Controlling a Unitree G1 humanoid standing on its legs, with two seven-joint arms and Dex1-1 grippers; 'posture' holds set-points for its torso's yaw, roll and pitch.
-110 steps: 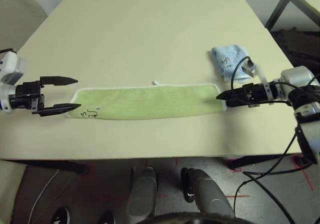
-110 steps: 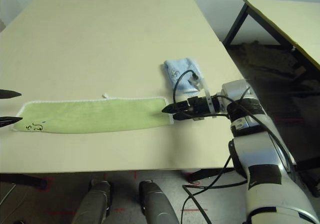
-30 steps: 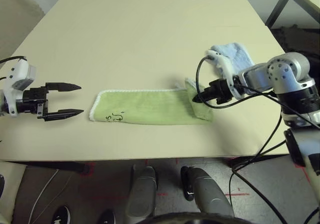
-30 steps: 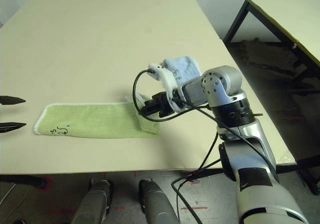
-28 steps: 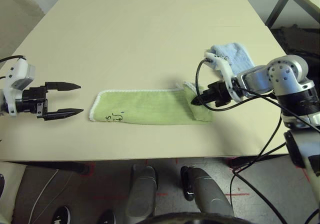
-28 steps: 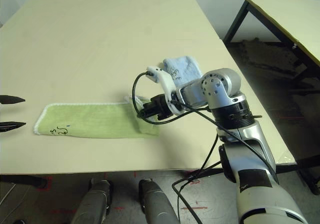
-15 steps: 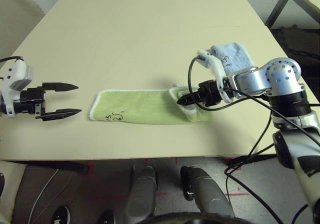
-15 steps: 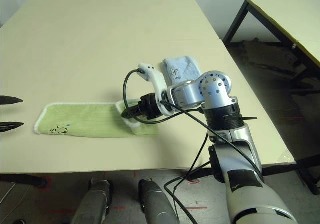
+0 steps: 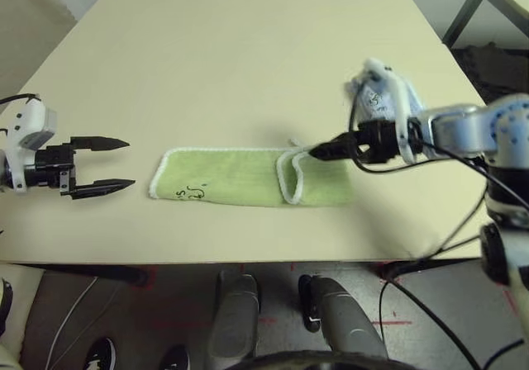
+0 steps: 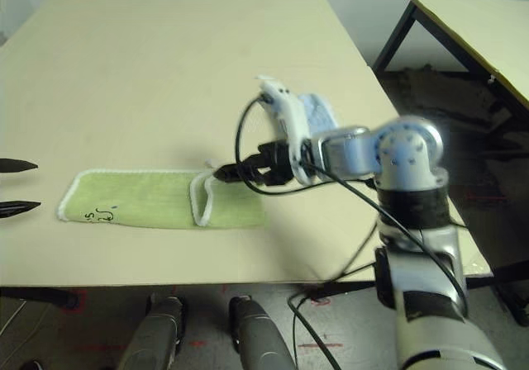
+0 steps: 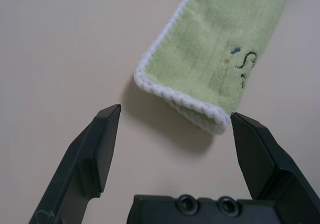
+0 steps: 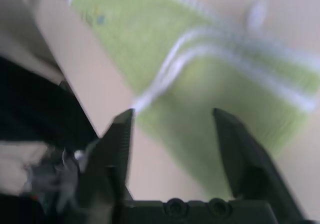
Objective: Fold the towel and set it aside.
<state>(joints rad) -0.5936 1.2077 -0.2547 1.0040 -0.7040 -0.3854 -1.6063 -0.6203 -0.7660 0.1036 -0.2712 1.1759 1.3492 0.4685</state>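
Lying flat, green towel (image 9: 248, 177) has its right end folded over; both hands gape empty.

Through the right wrist camera I see the right gripper (image 12: 172, 134) with its two black fingers (image 12: 117, 149) spread apart and nothing between them. Beyond them the towel (image 12: 200, 79) lies on the pale table (image 12: 140, 169), light green, with a white stitched edge of one layer crossing over the layer beneath. The picture is blurred.
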